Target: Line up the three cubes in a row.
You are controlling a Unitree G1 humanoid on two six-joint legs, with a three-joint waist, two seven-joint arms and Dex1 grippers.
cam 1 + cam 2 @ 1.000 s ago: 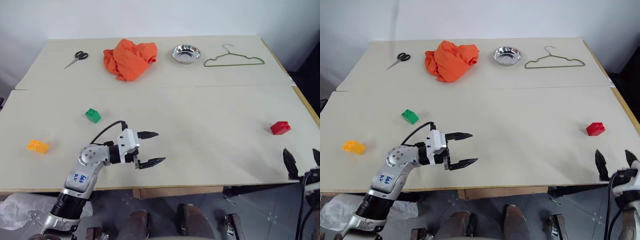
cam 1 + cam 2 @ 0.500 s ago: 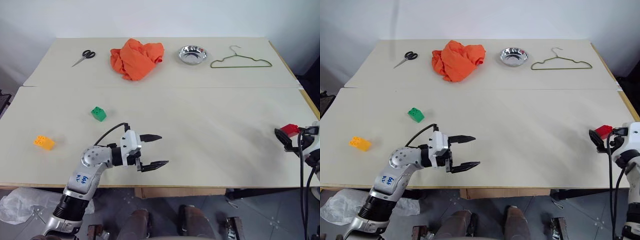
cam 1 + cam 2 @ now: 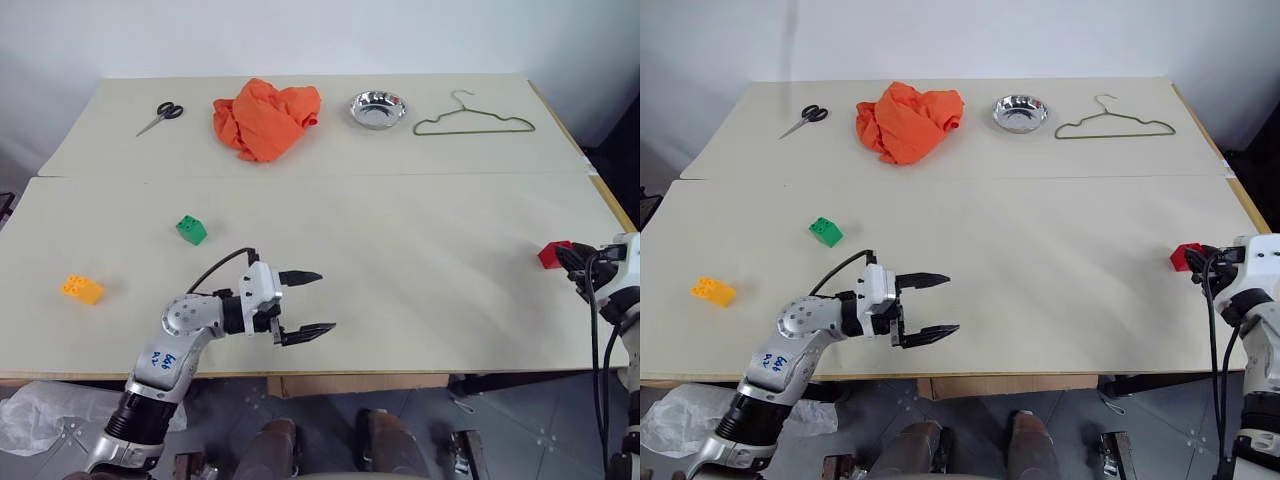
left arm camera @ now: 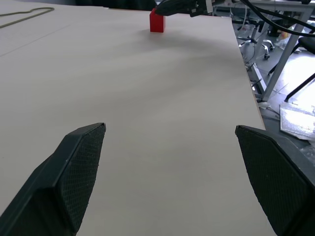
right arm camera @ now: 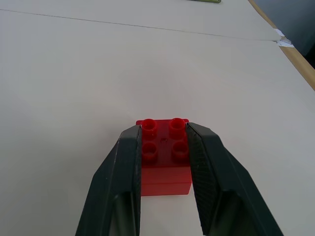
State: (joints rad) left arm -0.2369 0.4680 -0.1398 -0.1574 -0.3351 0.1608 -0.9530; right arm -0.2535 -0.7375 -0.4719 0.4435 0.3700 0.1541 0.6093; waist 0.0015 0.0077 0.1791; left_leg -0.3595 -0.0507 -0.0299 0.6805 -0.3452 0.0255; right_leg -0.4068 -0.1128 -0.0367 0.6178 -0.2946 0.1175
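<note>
The pale beige table point(image 3: 420, 230) stands before a white wall. The right gripper point(image 5: 164, 140) clamps the red cube point(image 5: 164, 162); the left gripper point(image 3: 305, 302) is wide open and empty

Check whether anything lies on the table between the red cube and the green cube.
Nothing visible does. The right gripper is shut on the red cube; bare table stretches from there to the green cube. The open left gripper hovers nearer, off that line.

Scissors point(image 3: 154, 116), cloth point(image 3: 264, 117), bowl point(image 3: 377, 108), hanger point(image 3: 473, 120) along table's point(image 3: 420, 260) far edge, left to right
</note>
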